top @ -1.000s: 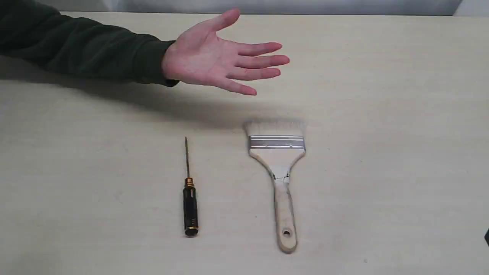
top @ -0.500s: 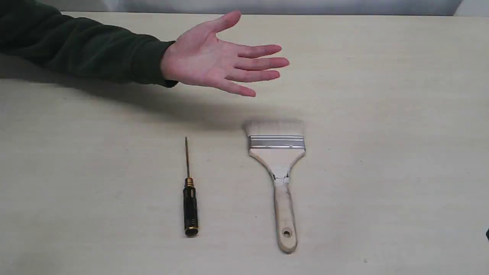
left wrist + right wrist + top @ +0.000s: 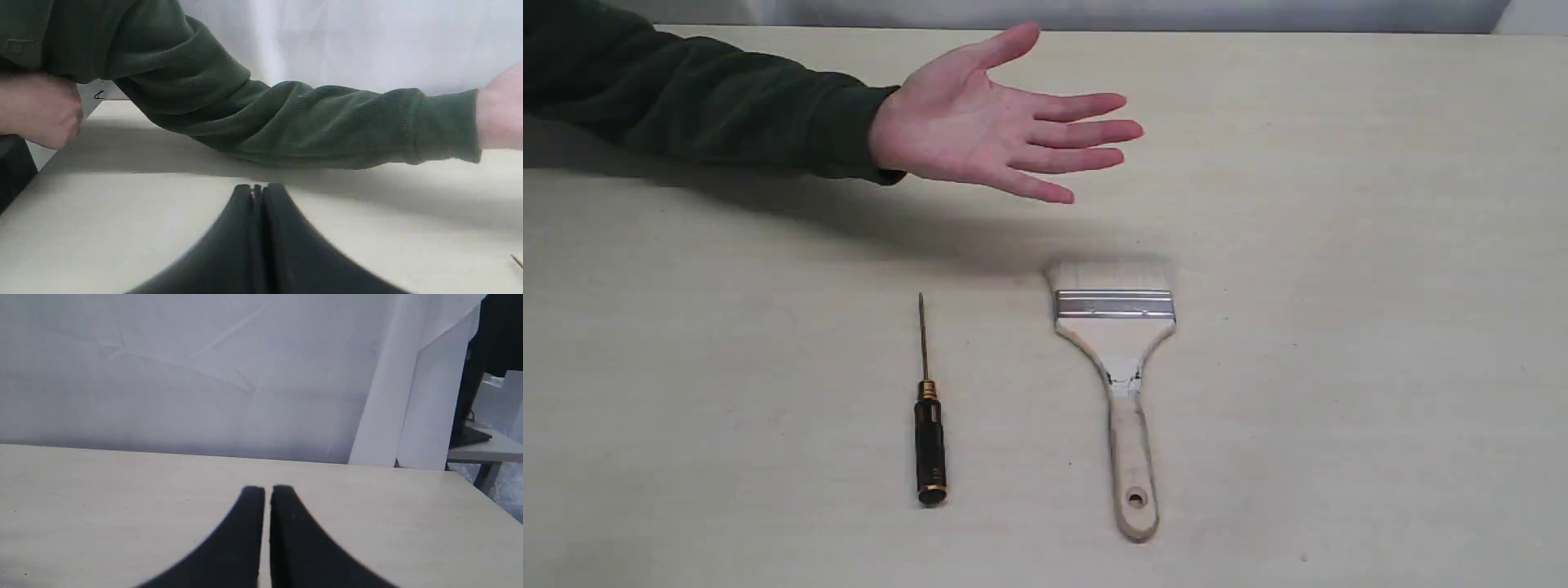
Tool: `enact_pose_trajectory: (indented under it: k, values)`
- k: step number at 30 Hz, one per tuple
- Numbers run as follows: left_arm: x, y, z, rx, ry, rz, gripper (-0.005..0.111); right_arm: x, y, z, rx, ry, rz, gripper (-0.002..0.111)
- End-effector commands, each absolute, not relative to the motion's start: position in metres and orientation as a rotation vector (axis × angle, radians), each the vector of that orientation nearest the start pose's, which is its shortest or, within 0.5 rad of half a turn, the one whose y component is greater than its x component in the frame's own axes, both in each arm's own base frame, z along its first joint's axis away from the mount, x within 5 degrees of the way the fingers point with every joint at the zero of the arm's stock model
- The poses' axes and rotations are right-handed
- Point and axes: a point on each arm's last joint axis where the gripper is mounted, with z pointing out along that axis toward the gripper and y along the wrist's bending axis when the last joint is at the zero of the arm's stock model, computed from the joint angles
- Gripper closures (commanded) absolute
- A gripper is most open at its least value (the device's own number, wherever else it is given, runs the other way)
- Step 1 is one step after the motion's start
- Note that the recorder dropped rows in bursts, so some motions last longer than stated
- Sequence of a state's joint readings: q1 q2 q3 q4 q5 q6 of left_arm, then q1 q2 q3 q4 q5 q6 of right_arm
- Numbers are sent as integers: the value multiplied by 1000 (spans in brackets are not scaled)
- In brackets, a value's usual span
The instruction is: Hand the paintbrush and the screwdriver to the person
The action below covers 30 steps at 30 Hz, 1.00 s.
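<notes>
Pale counter (image 3: 1339, 245) bearing two tools, well apart.
Screwdriver (image 3: 929, 441) and paintbrush (image 3: 1116, 327) lie flat, tips toward the person's hand (image 3: 964, 131), which is open and palm-up; left claw (image 3: 256, 188) and right claw (image 3: 267, 490) are clenched on nothing.

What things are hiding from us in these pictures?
- Left gripper, right gripper: outside the exterior view.
- Person: mostly cut off by the exterior view's left edge.
- Screwdriver: tip shape too small, exterior view.
- Paintbrush: outside both wrist views.
</notes>
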<state>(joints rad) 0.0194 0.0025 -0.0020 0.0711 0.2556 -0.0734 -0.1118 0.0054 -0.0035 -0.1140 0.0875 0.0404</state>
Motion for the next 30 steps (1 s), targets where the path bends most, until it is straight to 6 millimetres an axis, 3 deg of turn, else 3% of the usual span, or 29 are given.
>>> enact_pose_trajectory:
  k: [1,7,15,23,30]
  values:
    - [55,2,190,-30,1735,16,107,56,-7,207,40,1548,-150,104]
    - [55,2,190,-30,1735,16,107,56,-7,210,40,1519,-145,104]
    - [55,2,190,-30,1735,16,107,56,-6,214,268,1454,109,104]
    - [55,2,190,-30,1735,16,107,54,-9,222,347,1346,181,104]
    - [55,2,191,-29,1730,17,107,59,-9,232,365,1383,198,104]
